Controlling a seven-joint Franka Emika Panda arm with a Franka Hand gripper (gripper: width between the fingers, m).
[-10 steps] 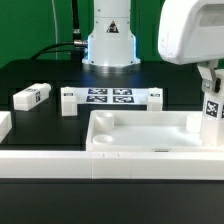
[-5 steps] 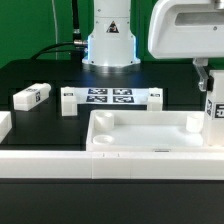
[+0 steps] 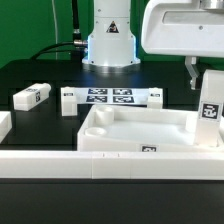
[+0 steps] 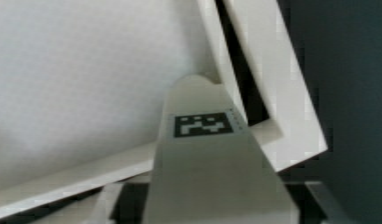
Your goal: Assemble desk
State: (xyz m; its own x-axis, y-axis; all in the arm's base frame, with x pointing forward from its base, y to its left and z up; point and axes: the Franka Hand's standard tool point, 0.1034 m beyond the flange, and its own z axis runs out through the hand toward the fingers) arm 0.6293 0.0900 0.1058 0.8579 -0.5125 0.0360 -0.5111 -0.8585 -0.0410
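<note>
The desk top (image 3: 140, 131), a white rimmed tray, lies near the front of the black table. My gripper (image 3: 207, 80) hangs at the exterior view's right, shut on a white tagged leg (image 3: 211, 108). The leg stands upright over the top's right end. In the wrist view that leg (image 4: 206, 130) runs out from between my fingers (image 4: 131, 200) to a corner of the desk top (image 4: 99, 90). Whether the leg touches the top I cannot tell. Another leg (image 3: 32, 96) lies at the left, and a short white block (image 3: 68, 101) stands beside the marker board.
The marker board (image 3: 110, 96) lies flat in front of the robot base (image 3: 108, 45). A small white block (image 3: 155, 97) sits at its right end. A long low white rail (image 3: 60, 165) runs along the front. A white piece (image 3: 4, 126) shows at the left edge.
My arm has shifted toward the exterior view's left with the leg in its grip. The desk top has slid or tipped a little to the left, and a tag now shows on its front rim.
</note>
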